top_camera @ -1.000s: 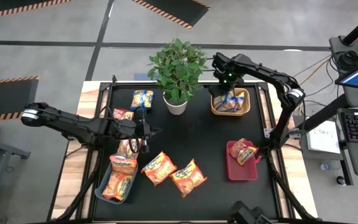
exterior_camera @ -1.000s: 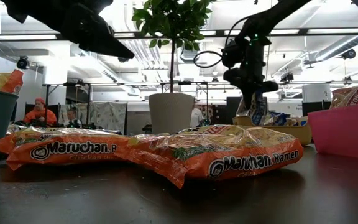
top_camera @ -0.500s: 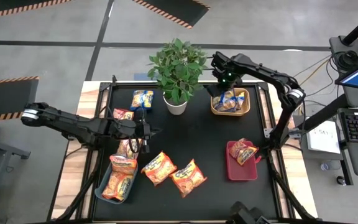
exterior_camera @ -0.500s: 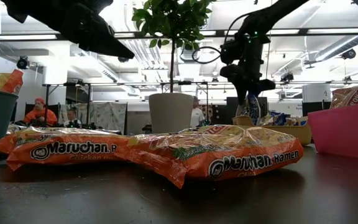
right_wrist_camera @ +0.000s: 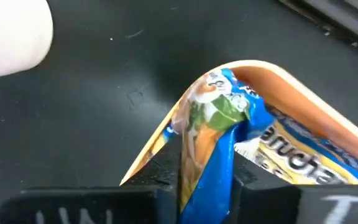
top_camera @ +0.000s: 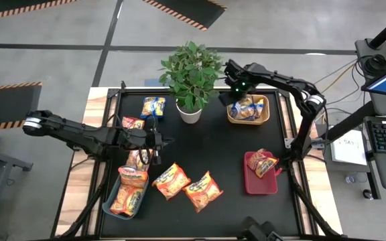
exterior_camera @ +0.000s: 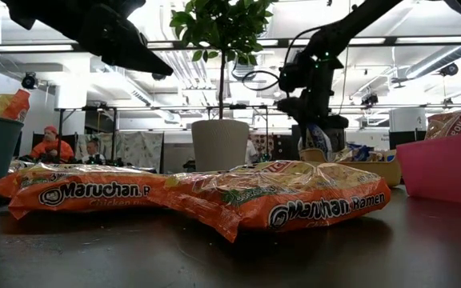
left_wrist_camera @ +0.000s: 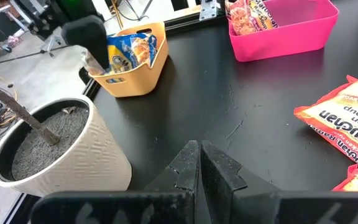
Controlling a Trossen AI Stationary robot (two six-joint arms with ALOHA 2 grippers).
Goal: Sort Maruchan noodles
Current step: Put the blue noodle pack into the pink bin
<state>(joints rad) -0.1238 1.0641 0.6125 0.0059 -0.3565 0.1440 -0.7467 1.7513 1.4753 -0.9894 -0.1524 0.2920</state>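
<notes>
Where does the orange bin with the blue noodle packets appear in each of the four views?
High view: orange bin at the table's far right side, beside the right pincer.
Low view: right of centre, behind the orange packets, beside the pink bin.
Left wrist view: upper left, beyond the white plant pot.
Right wrist view: its rim curves behind the pinched blue packet.
Shared landmark: the white plant pot.

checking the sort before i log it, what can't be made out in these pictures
- Grey-blue bin, low view: the left edge cuts off its packets.
- Blue packet in the right tool, right wrist view: the bottom edge cuts it off.
- Pink bin, left wrist view: the top edge cuts off its packets.
- Print on the packets in the orange bin, high view: too small.
</notes>
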